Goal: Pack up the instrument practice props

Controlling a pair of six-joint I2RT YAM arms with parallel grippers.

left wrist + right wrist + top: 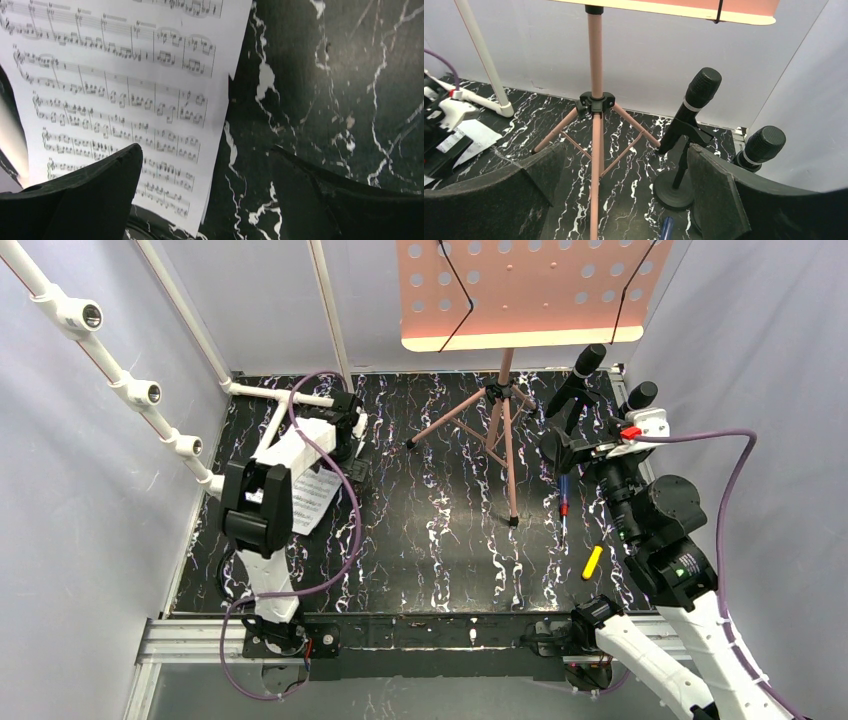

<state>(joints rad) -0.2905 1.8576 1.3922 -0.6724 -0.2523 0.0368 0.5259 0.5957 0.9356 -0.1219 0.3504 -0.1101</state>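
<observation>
Where the overhead camera looks down, the salmon-pink music desk (520, 290) stands at the back of the black marbled table (440, 550) on its thin tripod legs (495, 425). One microphone (582, 370) and a second microphone (640, 396) stand just to its right. The sheet music (316, 498) lies flat at the left, near the white pipe frame (130, 390). A blue and red tool (563, 502) and a yellow object (592, 561) lie at the right.

In the left wrist view, the left gripper (205, 150) hangs close above the table with its jaws wide apart, straddling the right edge of the sheet music.

In the right wrist view, the right gripper (624, 150) is likewise spread wide, gripping nothing. It faces the tripod legs and the nearer microphone on its round base (673, 192).
</observation>
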